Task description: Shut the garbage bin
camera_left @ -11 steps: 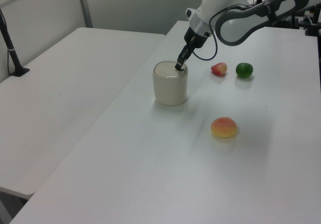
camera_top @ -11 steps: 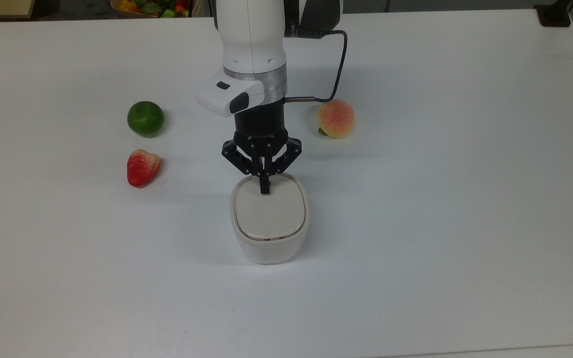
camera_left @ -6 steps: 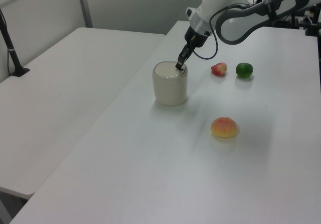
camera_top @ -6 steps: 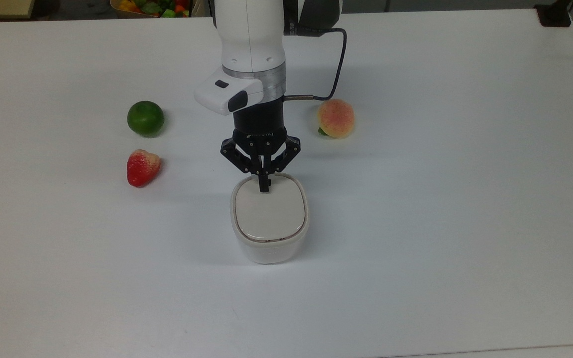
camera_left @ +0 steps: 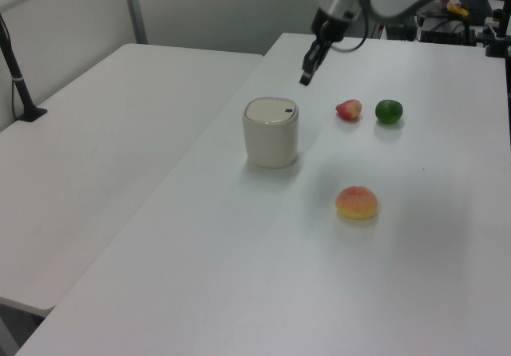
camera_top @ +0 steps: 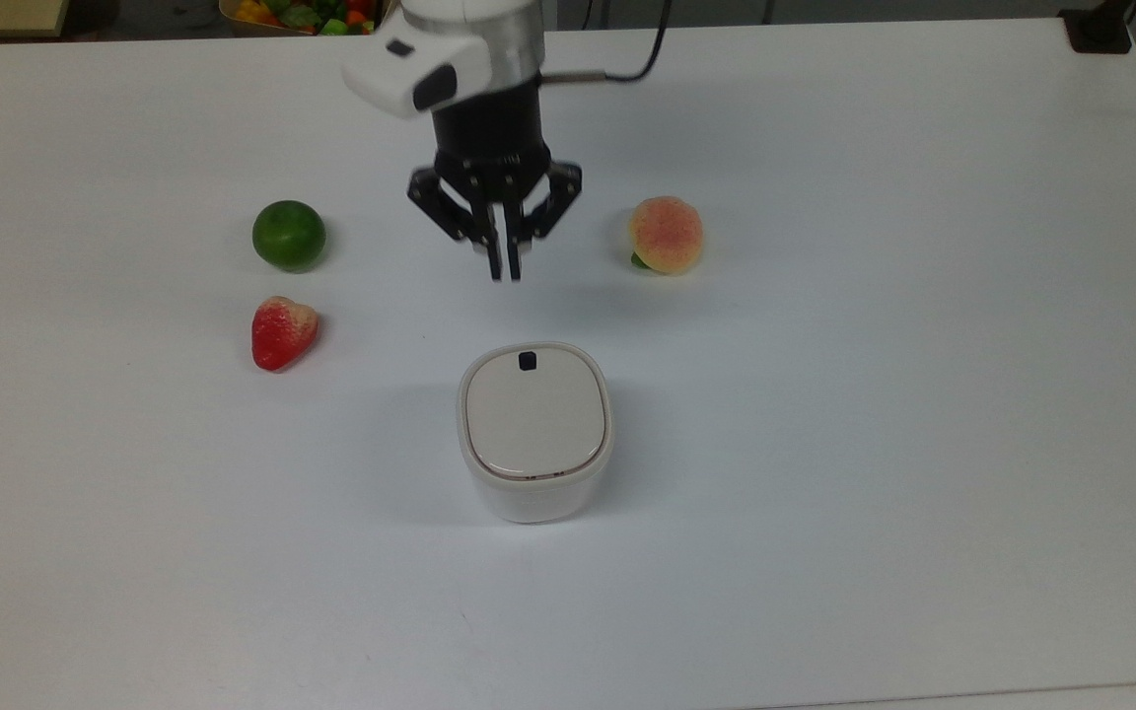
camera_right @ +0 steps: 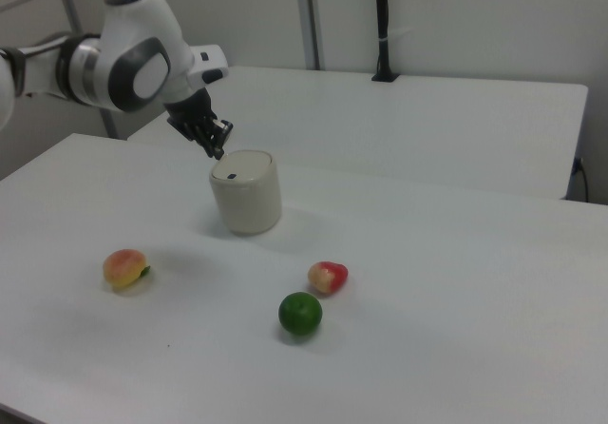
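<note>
The garbage bin (camera_top: pixel 534 434) stands upright near the middle of the white table (camera_top: pixel 923 394), its flat beige lid (camera_top: pixel 533 414) down and flush with the rim — the small black latch (camera_top: pixel 528 361) sits at the lid's far edge in the top view. Beyond it, raised clear of the lid, hangs the gripper (camera_top: pixel 503 272), fingers slightly parted and holding nothing. A strawberry (camera_top: pixel 282 332) and a lime (camera_top: pixel 288 235) lie toward the top view's left — a peach (camera_top: pixel 666 235) toward the top view's right.
</note>
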Robot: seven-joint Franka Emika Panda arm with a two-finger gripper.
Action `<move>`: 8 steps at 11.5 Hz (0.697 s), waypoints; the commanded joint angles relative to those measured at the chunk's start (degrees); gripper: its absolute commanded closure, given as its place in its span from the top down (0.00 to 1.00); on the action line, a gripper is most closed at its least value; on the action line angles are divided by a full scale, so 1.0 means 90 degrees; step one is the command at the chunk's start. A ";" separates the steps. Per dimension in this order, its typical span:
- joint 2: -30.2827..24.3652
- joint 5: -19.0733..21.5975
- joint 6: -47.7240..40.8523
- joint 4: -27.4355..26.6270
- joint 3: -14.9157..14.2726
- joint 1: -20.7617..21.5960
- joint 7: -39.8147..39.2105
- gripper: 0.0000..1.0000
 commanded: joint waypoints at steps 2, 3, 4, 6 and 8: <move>-0.0984 0.0094 -0.1460 -0.0156 -0.0027 -0.0105 0.0034 1.00; -0.1209 0.0094 -0.1890 -0.0156 -0.0027 -0.0193 0.0043 1.00; -0.1414 0.0104 -0.2329 -0.0049 -0.0017 -0.0261 0.0043 1.00; -0.1698 0.0104 -0.3131 0.0059 0.0060 -0.0417 -0.0025 1.00; -0.1952 0.0104 -0.3571 0.0030 0.0410 -0.0758 -0.0054 1.00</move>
